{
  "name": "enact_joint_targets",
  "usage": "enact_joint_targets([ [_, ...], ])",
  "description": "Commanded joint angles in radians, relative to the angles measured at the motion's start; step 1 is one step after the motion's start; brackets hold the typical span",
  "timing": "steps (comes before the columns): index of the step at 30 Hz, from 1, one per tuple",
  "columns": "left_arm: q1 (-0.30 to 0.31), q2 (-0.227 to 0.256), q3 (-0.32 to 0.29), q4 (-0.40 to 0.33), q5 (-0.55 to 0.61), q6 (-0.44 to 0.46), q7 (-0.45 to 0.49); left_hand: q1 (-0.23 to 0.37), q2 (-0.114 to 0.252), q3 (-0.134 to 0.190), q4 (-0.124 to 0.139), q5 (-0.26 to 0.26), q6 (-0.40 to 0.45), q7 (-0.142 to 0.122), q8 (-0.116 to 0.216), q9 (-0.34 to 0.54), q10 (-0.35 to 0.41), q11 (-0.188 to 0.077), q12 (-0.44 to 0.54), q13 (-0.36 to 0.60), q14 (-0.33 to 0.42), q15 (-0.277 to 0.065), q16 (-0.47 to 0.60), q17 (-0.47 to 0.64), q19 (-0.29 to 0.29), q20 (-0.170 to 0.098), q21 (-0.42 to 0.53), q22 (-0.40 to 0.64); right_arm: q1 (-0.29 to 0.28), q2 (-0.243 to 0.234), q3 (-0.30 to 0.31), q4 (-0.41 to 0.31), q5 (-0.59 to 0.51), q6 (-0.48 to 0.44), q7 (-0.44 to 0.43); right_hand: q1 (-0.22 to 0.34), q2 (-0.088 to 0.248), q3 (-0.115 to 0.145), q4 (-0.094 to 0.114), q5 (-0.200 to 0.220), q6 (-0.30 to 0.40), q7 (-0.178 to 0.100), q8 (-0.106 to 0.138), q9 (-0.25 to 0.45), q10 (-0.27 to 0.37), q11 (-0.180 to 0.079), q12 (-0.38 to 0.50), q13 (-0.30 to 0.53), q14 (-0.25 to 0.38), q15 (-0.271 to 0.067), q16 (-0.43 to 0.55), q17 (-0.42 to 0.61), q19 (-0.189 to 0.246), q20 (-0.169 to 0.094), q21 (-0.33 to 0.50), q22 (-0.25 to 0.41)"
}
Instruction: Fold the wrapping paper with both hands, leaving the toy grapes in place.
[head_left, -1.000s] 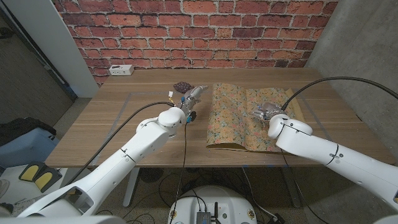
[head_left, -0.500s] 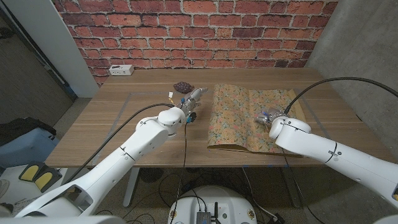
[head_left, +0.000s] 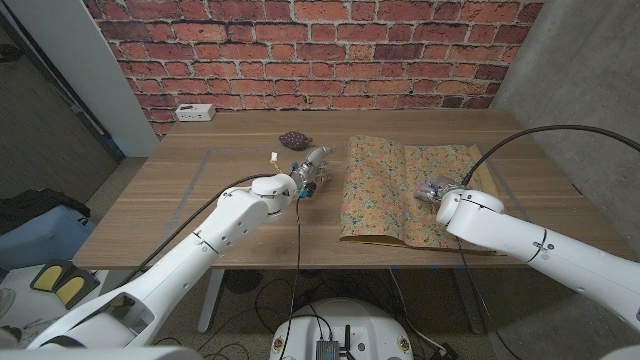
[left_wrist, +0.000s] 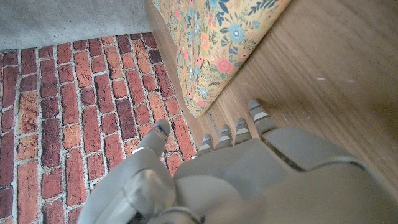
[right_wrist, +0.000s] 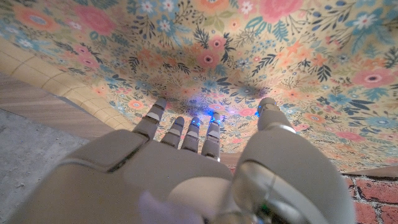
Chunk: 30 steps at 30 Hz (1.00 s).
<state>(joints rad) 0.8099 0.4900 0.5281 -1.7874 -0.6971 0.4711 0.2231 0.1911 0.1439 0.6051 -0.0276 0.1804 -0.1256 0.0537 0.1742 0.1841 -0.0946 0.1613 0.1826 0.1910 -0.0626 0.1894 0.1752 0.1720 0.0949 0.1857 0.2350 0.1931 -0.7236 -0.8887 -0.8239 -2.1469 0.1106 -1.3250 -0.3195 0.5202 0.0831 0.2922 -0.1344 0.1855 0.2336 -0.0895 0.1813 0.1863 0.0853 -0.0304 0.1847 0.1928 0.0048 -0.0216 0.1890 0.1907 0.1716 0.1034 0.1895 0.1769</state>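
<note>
The paper (head_left: 408, 192) (floral, with a plain yellow edge) lies spread on the table (head_left: 170, 210), at about 3 o'clock from its middle. The grapes (head_left: 292, 138) sit at 11 o'clock of the middle, well apart from the paper's left edge. The left hand (head_left: 311, 169) is above bare wood just beside that edge, at its 9 o'clock; its fingers (left_wrist: 239, 132) reach out straight, holding nothing. The right hand (head_left: 436, 190) is over the paper's right half, fingers (right_wrist: 179, 130) apart, extended and empty, close above the print.
</note>
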Motion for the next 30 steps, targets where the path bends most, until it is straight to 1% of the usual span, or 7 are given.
enact_joint_targets([
  [1,-0.03,-0.042,-0.016,0.153,-0.164,-0.074,-0.173,0.011,0.002,0.006,-0.008,0.002,-0.01,0.001,0.008,0.001,-0.008,0.007,0.011,0.002,0.013,0.006,0.01,0.001,0.026,0.004,0.011,0.001,-0.006,-0.009,0.007,-0.006,0.024,0.009,-0.02,0.009,0.004,-0.001,-0.004,0.01,-0.001,0.0,0.007,0.002,-0.001,-0.002,0.004,0.003,-0.004,-0.006,0.004,0.002,0.005,-0.005,0.007,0.002],
  [6,-0.041,-0.067,-0.03,0.209,-0.242,-0.072,-0.22,0.017,-0.004,0.007,-0.017,0.003,-0.024,-0.001,0.006,0.001,-0.015,0.007,0.012,0.003,0.033,0.014,0.014,0.001,0.047,0.018,0.017,0.0,-0.008,-0.016,0.005,-0.011,0.025,0.021,-0.026,0.009,0.004,-0.002,-0.005,0.01,-0.001,0.0,0.007,0.002,0.0,0.001,0.006,0.003,-0.003,-0.008,0.005,0.002,0.007,-0.004,0.008,0.002],
  [14,-0.032,-0.127,-0.073,0.3,-0.385,-0.086,-0.295,0.037,-0.002,0.015,-0.039,0.009,-0.046,-0.01,0.004,0.001,-0.005,0.004,0.018,0.002,0.049,0.018,0.011,0.0,0.017,0.015,0.001,-0.001,-0.001,-0.016,0.0,-0.008,0.027,0.019,-0.027,0.01,0.004,-0.003,-0.006,0.01,-0.002,0.002,0.007,0.002,0.001,0.001,0.007,0.003,-0.002,-0.008,0.007,0.002,0.008,-0.004,0.009,0.001],
  [18,-0.024,-0.152,-0.077,0.331,-0.398,-0.136,-0.329,0.07,-0.003,0.025,-0.074,0.016,-0.087,-0.011,0.005,0.001,-0.029,-0.005,0.016,0.003,0.088,-0.011,0.016,0.0,0.119,0.006,0.035,-0.002,0.006,-0.016,-0.004,-0.003,0.028,0.02,-0.024,0.01,0.003,-0.004,-0.006,0.01,-0.002,0.001,0.008,0.002,0.001,0.002,0.008,0.003,-0.002,-0.009,0.007,0.002,0.008,-0.004,0.009,0.001],
  [22,-0.017,-0.186,-0.089,0.37,-0.428,-0.177,-0.365,0.132,-0.014,0.03,-0.13,0.022,-0.148,-0.013,0.007,0.003,-0.033,-0.009,0.024,0.003,0.215,-0.075,0.025,-0.003,0.297,-0.019,0.091,-0.002,0.009,-0.013,-0.005,0.001,0.027,0.022,-0.025,0.011,0.003,-0.005,-0.006,0.01,-0.003,0.002,0.008,0.002,0.0,0.001,0.008,0.003,-0.002,-0.009,0.008,0.002,0.008,-0.004,0.009,0.001],
  [26,-0.046,-0.197,-0.1,0.416,-0.499,-0.103,-0.384,0.205,-0.043,0.025,-0.152,0.025,-0.214,-0.014,0.007,0.004,0.03,-0.006,0.041,0.0,0.361,-0.133,0.029,-0.005,0.471,-0.061,0.148,-0.002,0.007,-0.012,-0.003,0.002,0.029,0.028,-0.025,0.011,0.003,-0.005,-0.006,0.01,-0.003,0.002,0.008,0.002,0.0,0.001,0.008,0.003,0.0,-0.009,0.009,0.002,0.008,-0.004,0.009,0.001],
  [30,-0.114,-0.178,-0.069,0.477,-0.502,-0.013,-0.443,0.247,-0.073,0.015,-0.156,0.023,-0.224,-0.005,0.015,0.003,0.119,-0.028,0.062,-0.002,0.45,-0.142,0.031,-0.005,0.529,-0.068,0.164,-0.003,0.007,-0.011,-0.002,0.003,0.029,0.029,-0.026,0.011,0.003,-0.006,-0.006,0.01,-0.003,0.001,0.008,0.002,0.0,0.002,0.009,0.003,0.0,-0.009,0.009,0.002,0.008,-0.004,0.009,0.001],
])
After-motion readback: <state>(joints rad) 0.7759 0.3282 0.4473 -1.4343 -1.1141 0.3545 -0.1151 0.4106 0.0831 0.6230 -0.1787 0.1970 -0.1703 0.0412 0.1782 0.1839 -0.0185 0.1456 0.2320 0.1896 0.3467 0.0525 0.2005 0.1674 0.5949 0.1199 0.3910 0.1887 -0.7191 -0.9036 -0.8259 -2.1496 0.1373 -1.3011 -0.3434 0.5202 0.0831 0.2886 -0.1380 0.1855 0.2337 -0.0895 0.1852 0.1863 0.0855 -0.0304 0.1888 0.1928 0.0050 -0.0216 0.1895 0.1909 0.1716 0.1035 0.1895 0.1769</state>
